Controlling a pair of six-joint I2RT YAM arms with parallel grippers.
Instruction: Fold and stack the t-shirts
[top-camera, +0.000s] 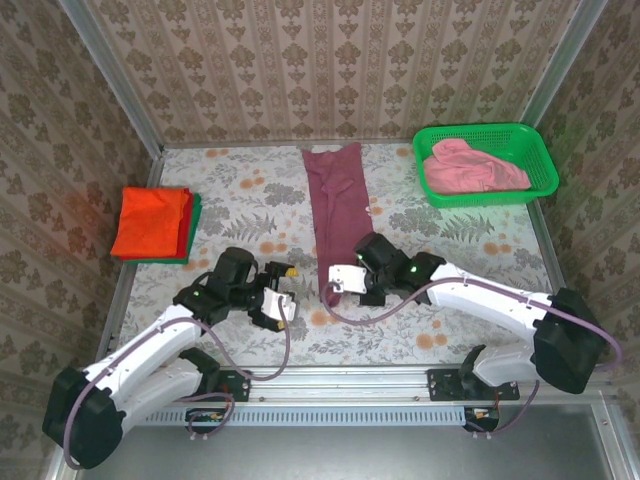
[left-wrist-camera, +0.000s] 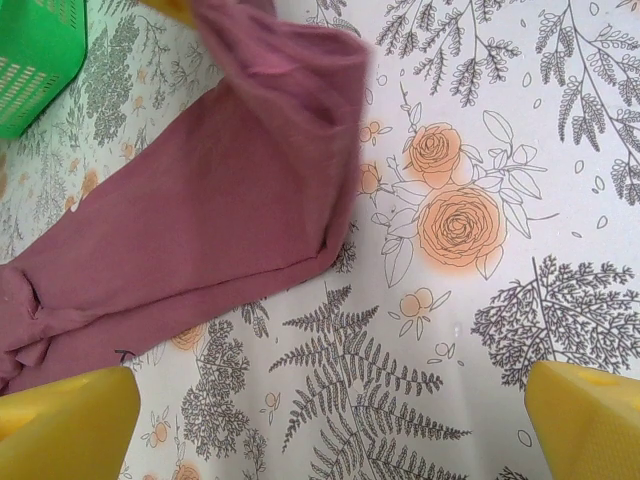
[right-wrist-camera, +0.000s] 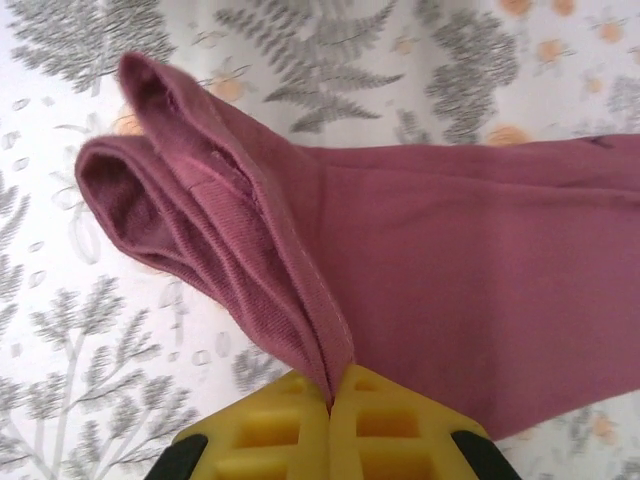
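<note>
The maroon t-shirt (top-camera: 335, 200) lies mid-table, folded into a long strip, its near end pinched in the right gripper (right-wrist-camera: 332, 400). The left gripper (top-camera: 284, 296) hovers beside it, jaws wide apart. The orange t-shirt (top-camera: 150, 220) sits folded on the green t-shirt (top-camera: 193, 236) at the left, and the pink t-shirt (top-camera: 470, 170) lies unfolded in the basket (top-camera: 480, 132).

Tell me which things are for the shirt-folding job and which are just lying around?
For the job:
- maroon t-shirt, pinched in the shut right gripper
- orange t-shirt, folded on top of the green t-shirt
- pink t-shirt, crumpled in the green basket

Just lying about:
- the green basket itself
- the flowery table
</note>
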